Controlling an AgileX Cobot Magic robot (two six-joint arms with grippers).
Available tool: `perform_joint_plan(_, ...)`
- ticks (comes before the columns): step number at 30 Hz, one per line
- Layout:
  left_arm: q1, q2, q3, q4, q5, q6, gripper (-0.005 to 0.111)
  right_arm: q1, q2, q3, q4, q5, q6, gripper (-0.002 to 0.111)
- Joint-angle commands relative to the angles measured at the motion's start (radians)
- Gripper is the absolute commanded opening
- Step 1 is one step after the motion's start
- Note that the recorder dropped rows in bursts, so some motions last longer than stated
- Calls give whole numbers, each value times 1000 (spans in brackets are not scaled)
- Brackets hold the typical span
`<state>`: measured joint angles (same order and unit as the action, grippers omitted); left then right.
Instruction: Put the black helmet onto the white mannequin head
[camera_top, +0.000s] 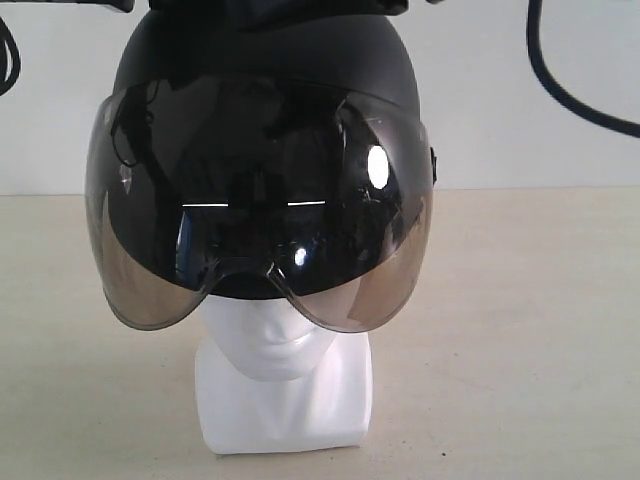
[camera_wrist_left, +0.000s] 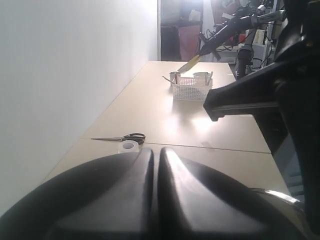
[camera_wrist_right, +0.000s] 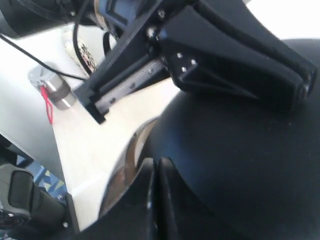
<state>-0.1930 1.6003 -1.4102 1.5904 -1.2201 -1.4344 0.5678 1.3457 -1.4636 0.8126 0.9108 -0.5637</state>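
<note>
In the exterior view I see the black helmet (camera_top: 200, 60) seated on the white mannequin head (camera_top: 285, 350). Its smoky visor (camera_top: 260, 210) covers the upper face, and the lips, chin and neck show below it. The head stands upright on the beige counter (camera_top: 520, 330).

In the left wrist view my left tool (camera_wrist_left: 155, 155) has its fingers pressed together with nothing between them. Scissors (camera_wrist_left: 122, 137), a tape roll (camera_wrist_left: 129, 145) and a white basket (camera_wrist_left: 191, 89) lie further along the counter.

In the right wrist view my right tool (camera_wrist_right: 156, 167) is likewise pinched closed and empty, close over the helmet's shell. I cannot tell whether it touches. The left tool's tip sits at the crown.
</note>
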Motion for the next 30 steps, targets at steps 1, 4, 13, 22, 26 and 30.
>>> perform_joint_plan(1,-6,12,12,13,-1,4,4,2,-4,-2,-115,37,86,0)
perform_joint_plan(4,-6,12,12,13,-1,4,4,2,-4,-2,-123,47,88,0)
perform_joint_plan(13,-6,12,12,13,-1,2,4,2,34,-2,-115,88,95,0)
perform_joint_plan(22,-6,12,12,13,-1,-11,4,72,52,-2,-185,113,116,0)
perform_joint_plan(26,-6,12,12,15,-1,-11,4,131,52,-2,-276,107,179,0)
perform_joint_plan(30,-6,12,12,15,-1,-15,4,142,52,-2,-301,108,206,0)
